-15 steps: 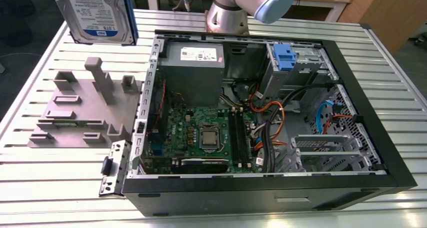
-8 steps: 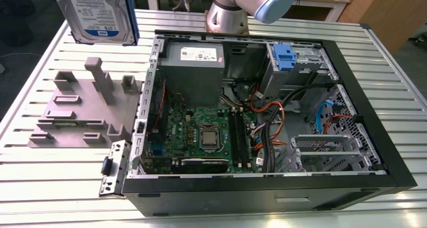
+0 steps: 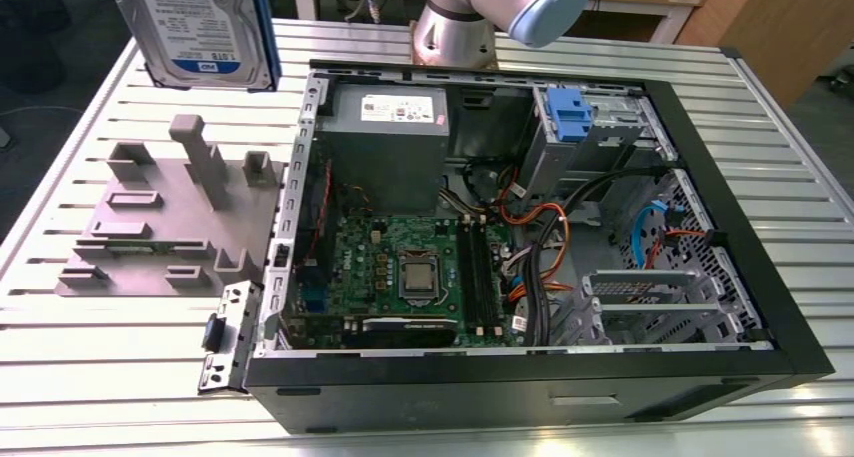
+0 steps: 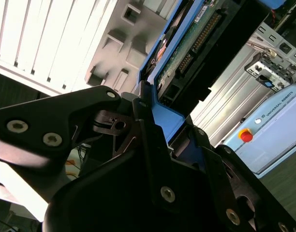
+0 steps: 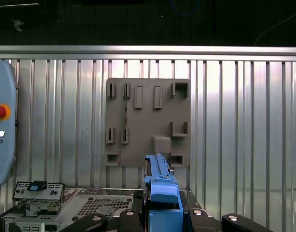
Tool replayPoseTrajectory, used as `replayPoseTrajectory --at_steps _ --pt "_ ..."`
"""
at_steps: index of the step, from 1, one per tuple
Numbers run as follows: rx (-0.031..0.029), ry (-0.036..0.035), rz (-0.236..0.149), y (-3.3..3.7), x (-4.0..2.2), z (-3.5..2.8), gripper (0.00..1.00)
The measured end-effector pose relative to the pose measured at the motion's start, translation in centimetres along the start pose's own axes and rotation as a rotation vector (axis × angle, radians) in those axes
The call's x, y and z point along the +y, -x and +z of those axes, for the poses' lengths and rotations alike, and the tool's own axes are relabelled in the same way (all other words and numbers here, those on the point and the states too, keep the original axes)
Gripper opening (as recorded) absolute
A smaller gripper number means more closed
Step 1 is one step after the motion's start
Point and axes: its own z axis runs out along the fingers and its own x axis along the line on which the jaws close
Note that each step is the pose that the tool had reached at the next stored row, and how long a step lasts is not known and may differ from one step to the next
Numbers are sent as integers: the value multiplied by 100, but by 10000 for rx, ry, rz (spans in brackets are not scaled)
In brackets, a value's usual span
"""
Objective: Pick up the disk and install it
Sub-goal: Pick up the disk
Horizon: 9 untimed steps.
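So that it clears the grey fixture (image 3: 160, 227), I judge, my claw (image 5: 163, 212) clamps the disk (image 3: 200, 27) upright, upper left in the exterior view.

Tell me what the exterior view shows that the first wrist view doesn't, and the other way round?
Exterior view: the green motherboard inside the open computer case, and the label face of the disk.

First wrist view: the gripper shut on the disk, which is seen edge-on, and a pale control box with a red button.

Both: the disk held up in the air, the grey holder plate and the ribbed metal table.
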Motion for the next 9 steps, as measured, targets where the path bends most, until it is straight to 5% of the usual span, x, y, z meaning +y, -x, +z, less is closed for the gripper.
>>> replayPoseTrajectory --at_steps 9 --pt "1 1 0 0 -29 -1 36"
